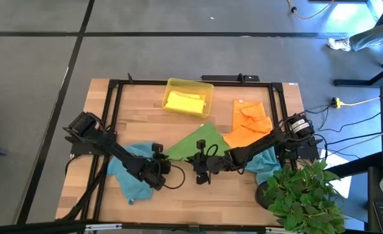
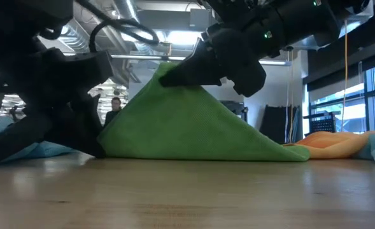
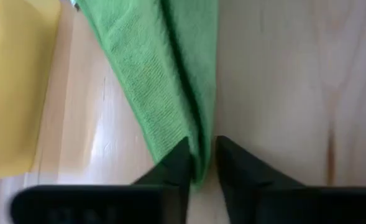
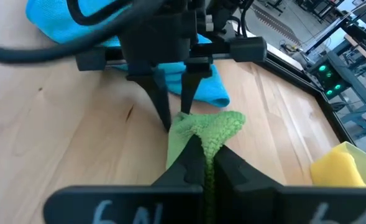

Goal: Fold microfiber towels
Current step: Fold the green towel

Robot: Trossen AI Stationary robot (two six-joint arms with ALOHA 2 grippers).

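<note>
A green towel (image 1: pixel 194 144) lies mid-table, with one part raised into a tent-like peak (image 2: pixel 174 76). My right gripper (image 4: pixel 206 155) is shut on that peak, and its arm reaches in from the table's right. My left gripper (image 3: pixel 202 165) comes from the left and stands low at the towel's near-left end, its fingers closed around the cloth tip. A teal towel (image 1: pixel 129 177) lies under the left arm. Another teal towel (image 1: pixel 267 168) lies under the right arm. My left gripper pinches the green towel's narrow, folded end (image 3: pixel 198 155) between its two fingers. It slants down from the table's left. That end rests on the table. My right gripper pinches a bunched-up ridge of the green towel (image 4: pixel 202 134) between its fingers, coming from the table's right. The ridge is lifted, and the cloth slopes from it down to the table (image 2: pixel 263 146).
An orange towel (image 1: pixel 250 123) lies at the right, touching the green one. A yellow tray (image 1: pixel 205 89) at the far middle holds a yellow towel (image 1: pixel 183 103). A potted plant (image 1: pixel 305 195) stands at the near right corner. Black frame rails (image 1: pixel 116 97) border the table.
</note>
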